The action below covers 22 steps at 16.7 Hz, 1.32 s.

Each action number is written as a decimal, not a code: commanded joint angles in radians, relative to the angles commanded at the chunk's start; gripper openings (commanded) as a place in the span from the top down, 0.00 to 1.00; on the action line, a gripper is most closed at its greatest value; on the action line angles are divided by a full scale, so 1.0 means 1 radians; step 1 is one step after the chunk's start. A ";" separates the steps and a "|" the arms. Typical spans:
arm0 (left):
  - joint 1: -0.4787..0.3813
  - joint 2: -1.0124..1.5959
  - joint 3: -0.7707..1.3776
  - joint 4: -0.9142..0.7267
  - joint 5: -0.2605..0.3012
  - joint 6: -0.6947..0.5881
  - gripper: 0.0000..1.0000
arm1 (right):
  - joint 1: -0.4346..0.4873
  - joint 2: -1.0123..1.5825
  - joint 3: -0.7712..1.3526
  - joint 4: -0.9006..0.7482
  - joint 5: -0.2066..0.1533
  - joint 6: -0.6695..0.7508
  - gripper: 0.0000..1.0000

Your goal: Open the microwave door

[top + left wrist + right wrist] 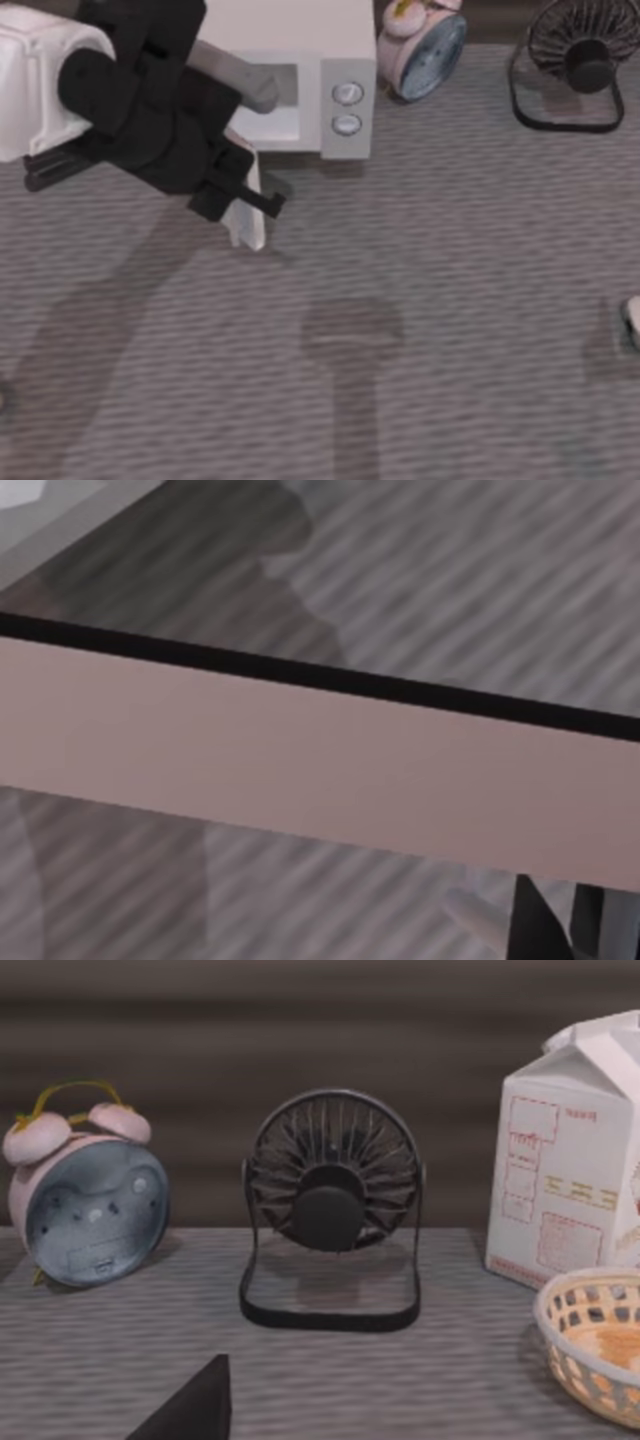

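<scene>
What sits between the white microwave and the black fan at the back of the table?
A pink alarm clock stands between the microwave and the fan, as the top view shows; it sits just beside the microwave's knob side.

Rendered tabletop scene: household microwave (300,60), alarm clock (85,1200), desk fan (333,1205).

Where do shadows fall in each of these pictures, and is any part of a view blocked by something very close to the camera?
Top view: long arm shadows cross the table, and the left arm hides part of the microwave. Left wrist view: the door edge, very close, fills a wide band, shadow behind it. Right wrist view: soft shadows under the fan and clock; a dark tip intrudes at the bottom edge.
</scene>
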State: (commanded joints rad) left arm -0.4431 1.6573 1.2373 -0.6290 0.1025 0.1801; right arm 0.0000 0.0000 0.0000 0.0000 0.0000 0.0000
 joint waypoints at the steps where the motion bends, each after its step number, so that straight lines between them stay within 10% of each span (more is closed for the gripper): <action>1: 0.000 0.000 0.000 0.000 0.000 0.000 1.00 | 0.000 0.000 0.000 0.000 0.000 0.000 0.00; 22: 0.071 -0.050 -0.050 -0.027 0.096 0.174 1.00 | 0.000 0.000 0.000 0.000 0.000 0.000 0.00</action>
State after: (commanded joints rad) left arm -0.3722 1.6075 1.1877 -0.6559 0.1987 0.3540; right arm 0.0000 0.0000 0.0000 0.0000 0.0000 0.0000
